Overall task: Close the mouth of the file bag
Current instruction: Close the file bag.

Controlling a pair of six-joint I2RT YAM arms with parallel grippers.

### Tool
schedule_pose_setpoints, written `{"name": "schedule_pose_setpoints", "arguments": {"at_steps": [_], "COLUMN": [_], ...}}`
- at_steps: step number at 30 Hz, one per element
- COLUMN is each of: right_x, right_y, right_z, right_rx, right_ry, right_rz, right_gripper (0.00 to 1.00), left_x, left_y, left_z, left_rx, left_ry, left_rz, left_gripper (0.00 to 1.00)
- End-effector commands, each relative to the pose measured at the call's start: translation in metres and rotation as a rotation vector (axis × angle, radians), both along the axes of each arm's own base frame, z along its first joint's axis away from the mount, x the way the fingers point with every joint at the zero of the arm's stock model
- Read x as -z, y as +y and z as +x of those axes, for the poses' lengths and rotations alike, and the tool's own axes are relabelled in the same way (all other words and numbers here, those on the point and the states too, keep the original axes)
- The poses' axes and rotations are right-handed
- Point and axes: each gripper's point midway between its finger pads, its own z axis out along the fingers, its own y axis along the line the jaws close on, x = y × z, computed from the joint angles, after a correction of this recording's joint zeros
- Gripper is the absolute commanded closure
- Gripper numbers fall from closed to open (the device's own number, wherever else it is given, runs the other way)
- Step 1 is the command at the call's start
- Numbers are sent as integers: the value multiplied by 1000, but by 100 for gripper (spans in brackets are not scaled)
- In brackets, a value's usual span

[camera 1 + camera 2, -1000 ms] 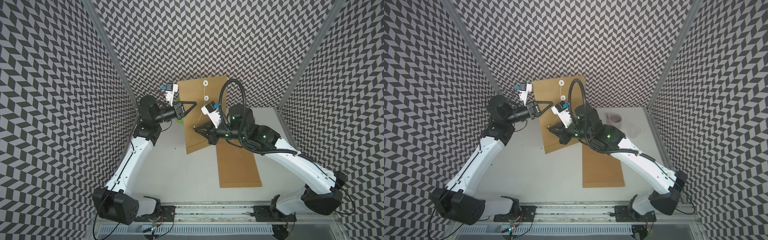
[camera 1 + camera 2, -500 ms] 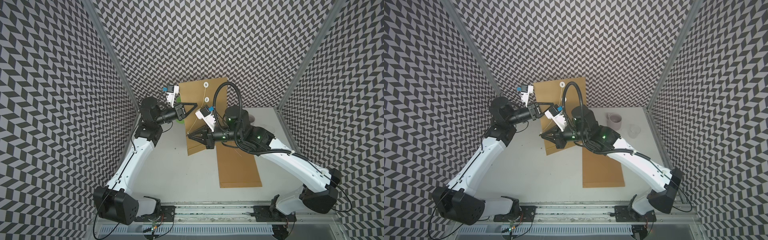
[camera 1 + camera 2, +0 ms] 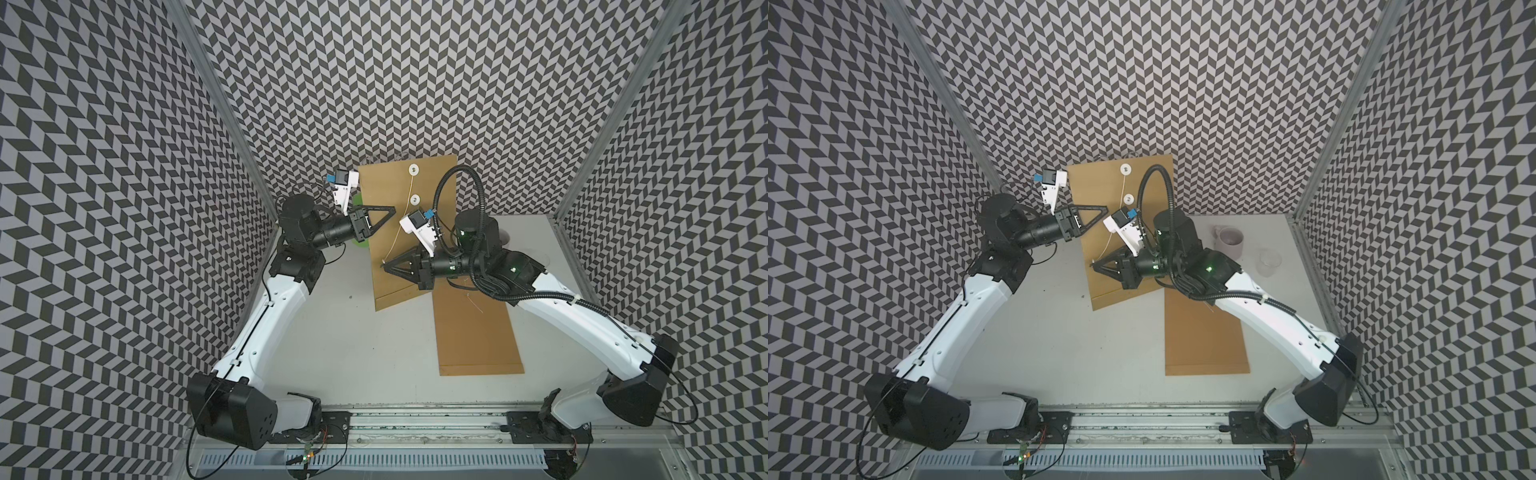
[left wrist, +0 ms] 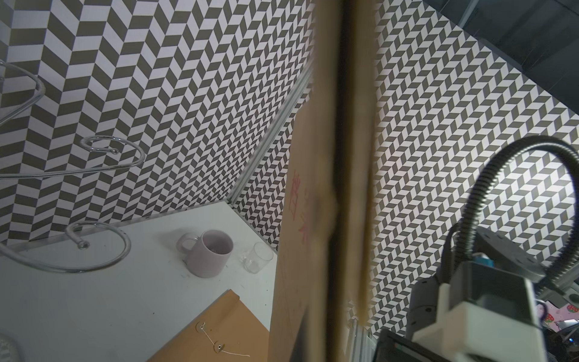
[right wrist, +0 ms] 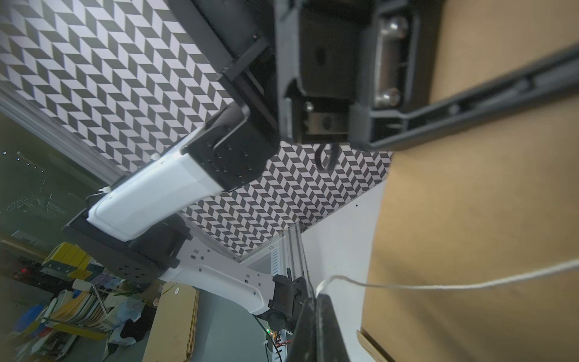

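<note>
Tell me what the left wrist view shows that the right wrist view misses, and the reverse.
Only the left wrist: a mug, a glass, a wire rack and a flat file bag. Only the right wrist: the held string running to the right gripper, jaws shut on it, plus the left arm. Both: the upright file bag.

White shells, black joints and triangular black jaws clothe the left arm (image 3: 266, 320) and right arm (image 3: 594, 328)
</note>
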Motion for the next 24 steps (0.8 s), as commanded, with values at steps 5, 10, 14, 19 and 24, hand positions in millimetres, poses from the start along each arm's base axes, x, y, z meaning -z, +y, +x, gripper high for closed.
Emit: {"name": "schedule_pose_setpoints", "arguments": {"at_steps": [5,10,14,19,24], "right_x": [-18,-15,-13,-9,-9], "right_y": [-19,-34,-42,-60,-76], "right_z": [9,21,29,48,63], "right_rx": [44,91,122,190,259], "right_ry": [-27,-20,-21,-17,-28], "right_rz": [55,45,30,2,-23], "right_gripper": [100,100,100,100,100], "left_x": [-19,-21,-26,-34,-40], "left_y": [-2,-3,-5,-8,-10], "left_z": [-16,-16,-22,-31,-39], "left_rx": [35,43,62,88,107], "left_ry": [-80,-81,-89,-112,-130], "left_rz": [-15,-21,-25,-26,-20], "left_gripper": [100,100,100,100,100]}}
